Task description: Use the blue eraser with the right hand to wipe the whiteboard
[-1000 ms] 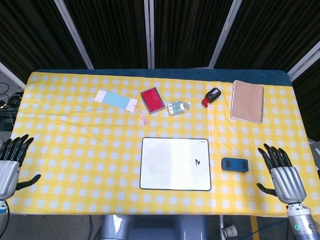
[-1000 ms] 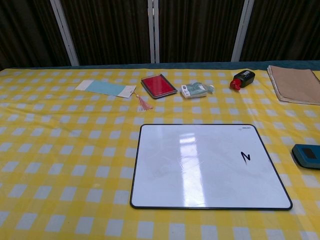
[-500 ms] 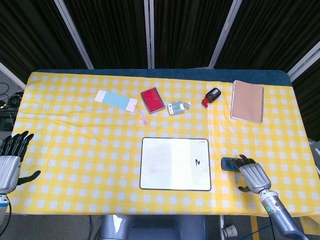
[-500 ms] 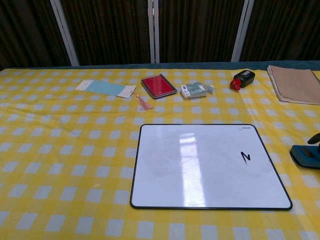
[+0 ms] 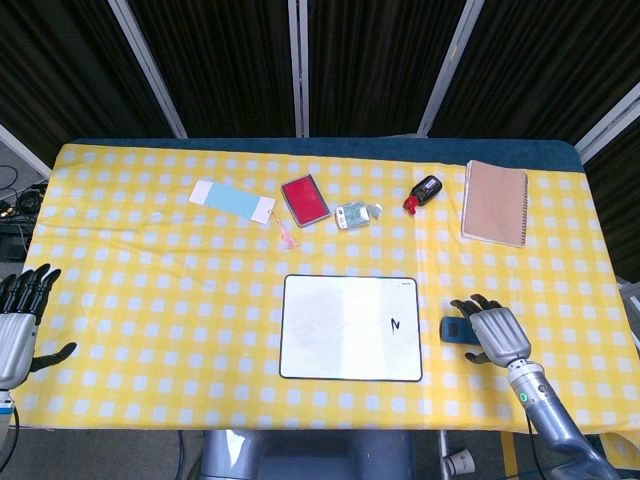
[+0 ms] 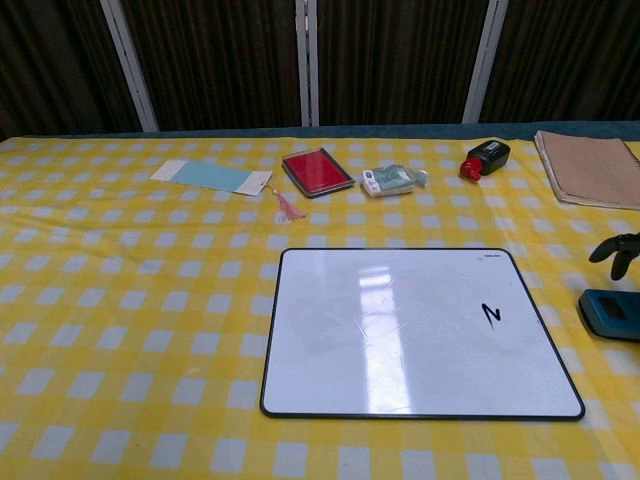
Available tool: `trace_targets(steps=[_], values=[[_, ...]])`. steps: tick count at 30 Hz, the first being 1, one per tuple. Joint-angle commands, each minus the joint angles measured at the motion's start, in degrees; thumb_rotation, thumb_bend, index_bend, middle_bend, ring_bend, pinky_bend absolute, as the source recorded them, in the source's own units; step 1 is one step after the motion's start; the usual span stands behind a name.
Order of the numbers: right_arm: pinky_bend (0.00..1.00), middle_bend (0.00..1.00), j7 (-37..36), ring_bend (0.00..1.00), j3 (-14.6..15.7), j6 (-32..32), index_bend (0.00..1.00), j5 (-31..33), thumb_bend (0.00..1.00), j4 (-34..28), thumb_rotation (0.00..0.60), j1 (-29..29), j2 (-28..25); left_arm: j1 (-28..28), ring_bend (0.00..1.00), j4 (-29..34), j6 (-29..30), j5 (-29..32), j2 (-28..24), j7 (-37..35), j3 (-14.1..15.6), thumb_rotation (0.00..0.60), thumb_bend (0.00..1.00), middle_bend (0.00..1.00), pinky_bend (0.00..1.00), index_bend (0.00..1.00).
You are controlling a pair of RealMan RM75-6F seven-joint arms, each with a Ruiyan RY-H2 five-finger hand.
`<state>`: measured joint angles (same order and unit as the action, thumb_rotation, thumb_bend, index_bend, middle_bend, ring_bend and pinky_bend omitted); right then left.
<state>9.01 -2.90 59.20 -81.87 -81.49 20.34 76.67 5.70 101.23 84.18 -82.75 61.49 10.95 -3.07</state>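
The blue eraser (image 5: 455, 329) lies on the checked cloth just right of the whiteboard (image 5: 335, 330), which carries a small black mark (image 5: 396, 324). My right hand (image 5: 494, 335) hovers over the eraser's right part, palm down, covering about a third of it from above. In the chest view the eraser (image 6: 610, 315) sits at the right edge, and dark fingertips (image 6: 622, 248) hang above it with a gap between; nothing is held. The whiteboard (image 6: 400, 330) and its mark (image 6: 491, 313) lie at the centre. My left hand (image 5: 18, 326) stays open beyond the table's left front corner.
Along the back lie a pale blue bookmark (image 5: 232, 200), a red pad (image 5: 305, 199), a small folded packet (image 5: 355, 214), a black and red stamp (image 5: 424, 192) and a brown notebook (image 5: 494, 203). The yellow checked tablecloth (image 5: 150, 290) covers the table.
My right hand came in from the right front edge and now sits over the eraser, fingers entering the chest view. The left hand shifted slightly toward the left.
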Motion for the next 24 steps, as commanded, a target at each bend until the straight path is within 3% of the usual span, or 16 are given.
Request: trace_targets(steps=[1, 11, 17, 24], values=[[0.32, 0.30, 1.12, 0.17, 0.06, 0.06, 0.23, 0.25, 0.00, -0.65, 0.600, 0.34, -0.37, 0.06, 0.00, -0.07, -0.09, 0.09, 0.04, -0.02, -0.06, 0.600, 0.00, 0.00, 0.00, 0.00], [0.38, 0.37, 2.56, 0.23, 0.73, -0.15, 0.29, 0.78, 0.01, 4.48, 0.600, 1.22, 3.71, 0.16, 0.00, -0.05, -0.13, -0.38, -0.22, -0.73, 0.05, 0.600, 0.00, 0.00, 0.00, 0.00], [0.57, 0.54, 1.05, 0.41, 0.72, 2.66, 0.47, -0.68, 0.18, 6.11, 0.600, 0.93, 5.14, 0.24, 0.00, -0.09, -0.23, -0.27, -0.31, -0.99, -0.01, 0.600, 0.00, 0.00, 0.00, 0.00], [0.62, 0.59, -1.76, 0.46, 0.59, 5.44, 0.52, -4.75, 0.29, 2.40, 0.600, 2.12, 3.80, 0.54, 0.00, -0.24, -0.81, 0.27, -0.14, -0.68, -0.13, 0.600, 0.00, 0.00, 0.00, 0.00]])
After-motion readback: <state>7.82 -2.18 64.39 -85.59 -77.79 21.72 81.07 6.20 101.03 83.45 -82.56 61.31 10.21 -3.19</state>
